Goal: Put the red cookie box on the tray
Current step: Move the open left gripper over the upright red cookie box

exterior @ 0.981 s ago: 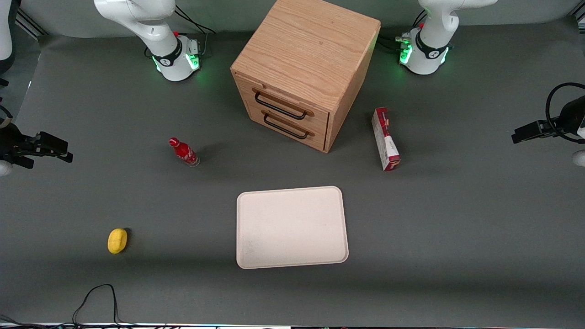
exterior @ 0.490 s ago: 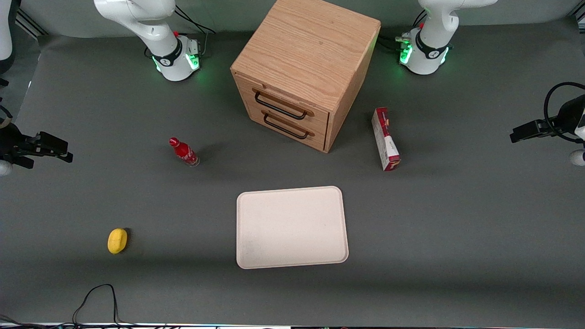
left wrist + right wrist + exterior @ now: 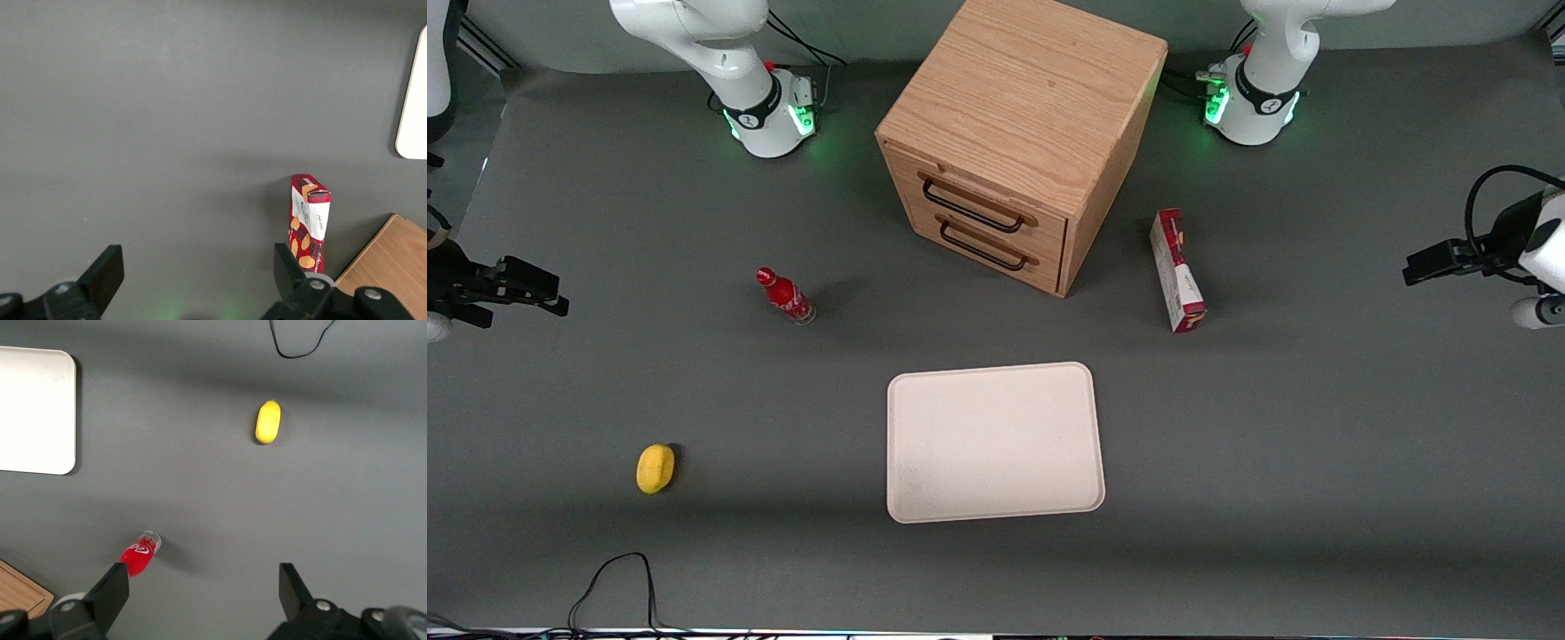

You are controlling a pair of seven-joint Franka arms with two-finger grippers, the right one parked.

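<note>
On the dark grey table my gripper [image 3: 1423, 265], fingers apart, has edged inward from the frame's right edge toward the long dark-red cardboard cookie box [image 3: 1176, 270], upper right of the cream-white rectangular tray [image 3: 993, 441].

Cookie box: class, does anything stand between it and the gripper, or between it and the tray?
Nothing visible does. The open gripper hangs toward the working arm's end, only bare table between it and the cookie box. The tray lies nearer the camera, equally unobstructed.

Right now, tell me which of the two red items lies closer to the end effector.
The red cookie box, resting beside the wooden cabinet. The red bottle lies toward the parked arm's end, while the open end effector hovers at the working arm's end.
</note>
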